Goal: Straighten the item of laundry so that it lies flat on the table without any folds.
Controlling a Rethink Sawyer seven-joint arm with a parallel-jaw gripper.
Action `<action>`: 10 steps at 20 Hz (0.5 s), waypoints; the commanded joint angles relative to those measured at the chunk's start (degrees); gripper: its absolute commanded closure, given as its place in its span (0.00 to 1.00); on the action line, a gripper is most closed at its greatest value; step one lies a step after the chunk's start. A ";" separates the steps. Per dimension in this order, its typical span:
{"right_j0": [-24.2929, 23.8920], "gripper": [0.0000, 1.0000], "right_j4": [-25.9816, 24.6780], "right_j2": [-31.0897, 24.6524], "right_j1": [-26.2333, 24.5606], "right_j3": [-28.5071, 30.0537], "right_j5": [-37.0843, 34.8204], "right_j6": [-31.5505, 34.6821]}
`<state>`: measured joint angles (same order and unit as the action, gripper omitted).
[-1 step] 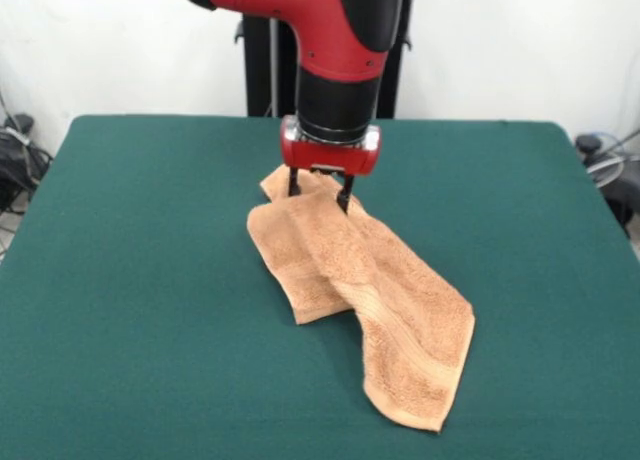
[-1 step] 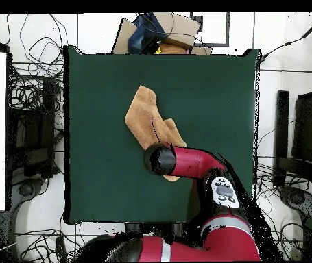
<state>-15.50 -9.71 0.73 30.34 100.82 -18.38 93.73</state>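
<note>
Towel (image 1: 370,290) folded | front: tool (image 1: 319,192) touching | overhead: hidden

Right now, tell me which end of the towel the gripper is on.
The gripper stands on the towel's bunched far end in the front view; the long near end trails away, lying free.

A plain white wall (image 1: 520,50) stands behind; tangled black cables (image 2: 31,89) sprawl over the pale floor (image 2: 271,89)
</note>
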 commanded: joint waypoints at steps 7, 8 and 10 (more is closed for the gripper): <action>1.39 0.00 2.16 -3.06 1.88 3.01 4.05 11.04; 1.26 1.00 2.10 -3.27 1.90 3.11 4.00 10.79; 0.91 1.00 1.88 -3.54 1.99 3.27 4.12 10.37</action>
<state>-14.43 -9.71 0.71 31.84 102.03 -18.37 93.73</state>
